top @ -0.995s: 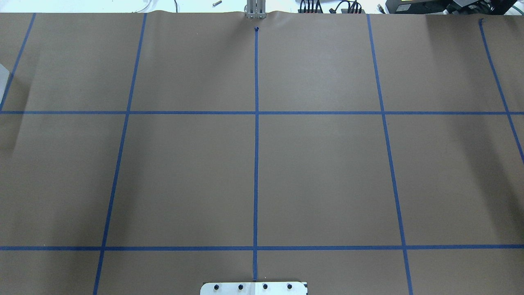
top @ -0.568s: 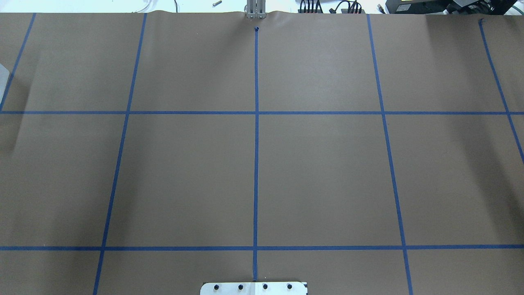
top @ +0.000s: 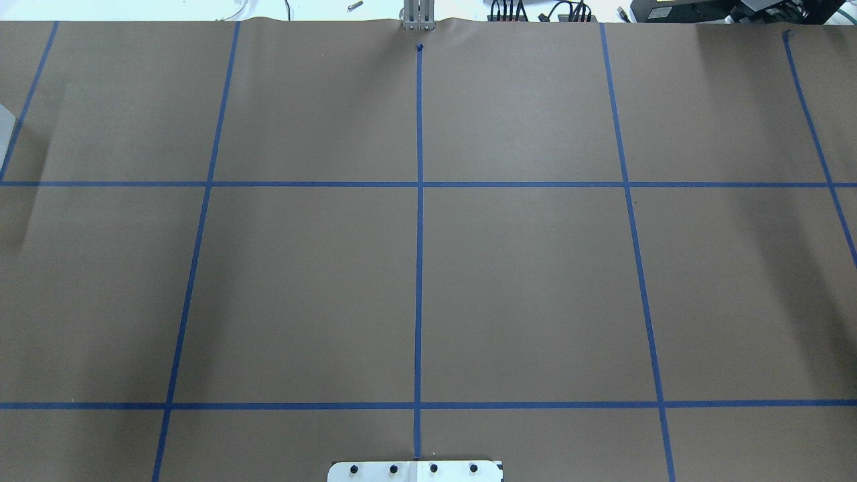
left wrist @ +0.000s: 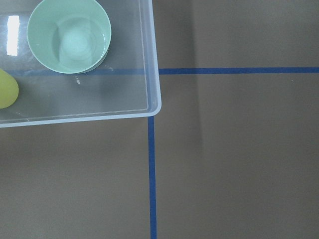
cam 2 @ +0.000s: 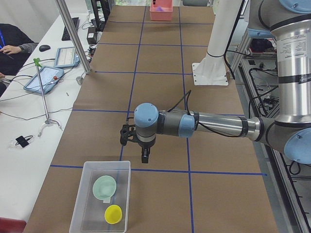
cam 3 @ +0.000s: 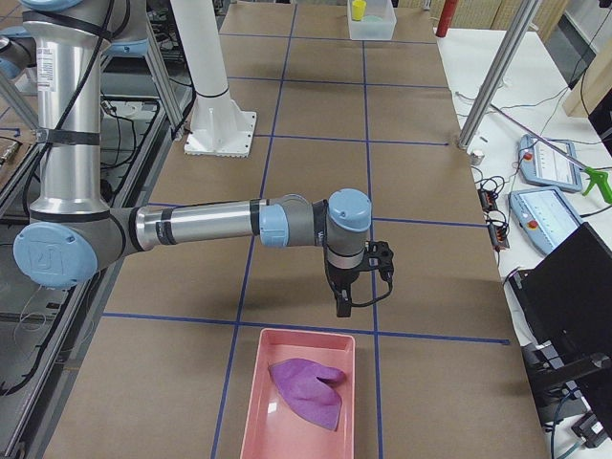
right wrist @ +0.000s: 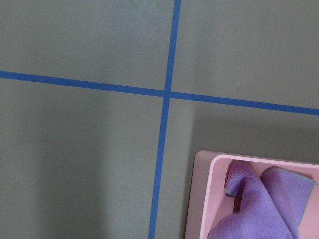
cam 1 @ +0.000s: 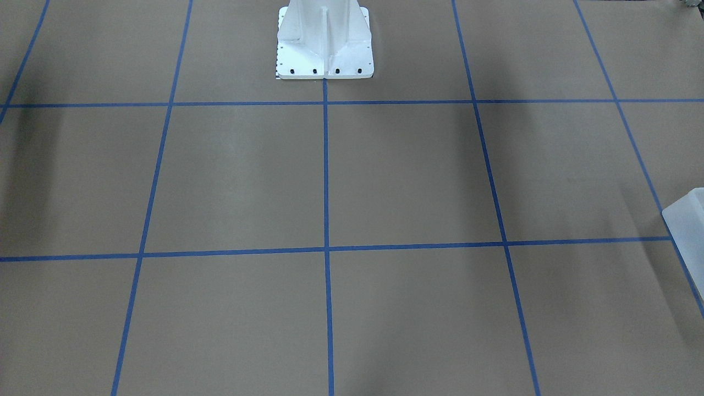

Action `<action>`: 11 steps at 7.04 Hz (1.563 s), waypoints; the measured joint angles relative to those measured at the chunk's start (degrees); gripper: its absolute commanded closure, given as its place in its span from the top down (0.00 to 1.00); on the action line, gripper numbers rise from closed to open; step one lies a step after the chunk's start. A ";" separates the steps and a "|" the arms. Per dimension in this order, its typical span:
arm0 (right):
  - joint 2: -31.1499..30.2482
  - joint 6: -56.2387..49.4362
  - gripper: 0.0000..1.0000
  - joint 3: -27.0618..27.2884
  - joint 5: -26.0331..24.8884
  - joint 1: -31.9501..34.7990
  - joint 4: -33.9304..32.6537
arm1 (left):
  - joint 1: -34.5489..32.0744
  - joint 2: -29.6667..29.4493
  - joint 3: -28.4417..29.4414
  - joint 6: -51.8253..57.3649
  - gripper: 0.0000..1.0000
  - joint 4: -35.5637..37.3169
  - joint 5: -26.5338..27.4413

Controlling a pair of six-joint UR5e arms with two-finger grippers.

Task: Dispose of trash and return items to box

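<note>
The box (cam 2: 87, 204) is a whitish translucent container at the table's end on my left. It holds a pale green bowl (cam 2: 104, 186) and a yellow item (cam 2: 113, 213). The left wrist view shows its corner (left wrist: 152, 89), the bowl (left wrist: 69, 36) and the yellow item (left wrist: 6, 88). Its corner also shows in the front view (cam 1: 687, 220) and the overhead view (top: 5, 130). My left gripper (cam 2: 145, 156) hangs just beyond the box's far edge. My right gripper (cam 3: 341, 306) hangs just beyond a pink tray (cam 3: 258, 421) holding a purple cloth (cam 3: 308, 390). I cannot tell whether either gripper is open or shut.
The white pedestal (cam 1: 324, 44) stands at the table's robot side. The brown table (top: 522, 281) carries a grid of blue tape. Operators' tablets (cam 2: 43, 78) and cables lie on the white bench beside the table. The right wrist view shows the tray's corner (right wrist: 202, 199) and cloth (right wrist: 259, 204).
The shadows near the table's left edge look the same. Nothing has visibly changed.
</note>
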 measured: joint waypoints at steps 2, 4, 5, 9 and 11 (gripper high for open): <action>-0.25 0.05 1.00 -0.04 0.09 -0.11 1.27 | 0.00 -0.03 -0.01 0.00 0.99 -0.01 -0.02; -0.63 0.06 1.00 -0.10 0.13 -0.29 2.25 | 0.01 -0.06 -0.02 0.00 0.99 -0.01 -0.05; -0.71 0.05 1.00 -0.14 0.15 -0.39 2.35 | 0.02 -0.09 -0.07 0.00 0.99 0.01 -0.05; -0.77 0.00 1.00 -0.17 0.24 -1.17 2.41 | -0.03 -0.07 -0.14 0.00 0.99 0.08 0.03; -0.77 0.05 1.00 -0.12 0.24 -1.54 2.41 | -0.03 0.07 -0.08 0.00 0.99 -0.16 0.07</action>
